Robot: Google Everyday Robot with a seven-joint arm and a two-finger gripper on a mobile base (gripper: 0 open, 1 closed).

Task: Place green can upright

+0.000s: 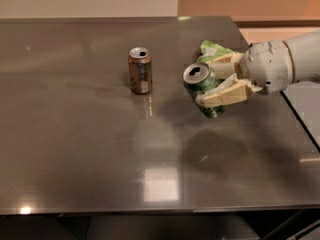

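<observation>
Dark, glossy table (75, 144) below a pale back wall, seen from its near edge. Gripper (205, 83) reaches in from the right edge, its two beige fingers (227, 95) clamped across the green can (199, 78). The can appears lifted off the surface over the right half of the table and is tilted, silver top facing up and left. A light green snack bag (214, 49) lies just behind the gripper, toward the far right corner. A brown-orange can (140, 70) stands upright nearer the middle, apart from both. Risks, as judged: release before the tilt is corrected would let the can topple and roll toward the right edge; a loose hold on the smooth wall could let it slip during turning; a wide swing could brush the bag.
</observation>
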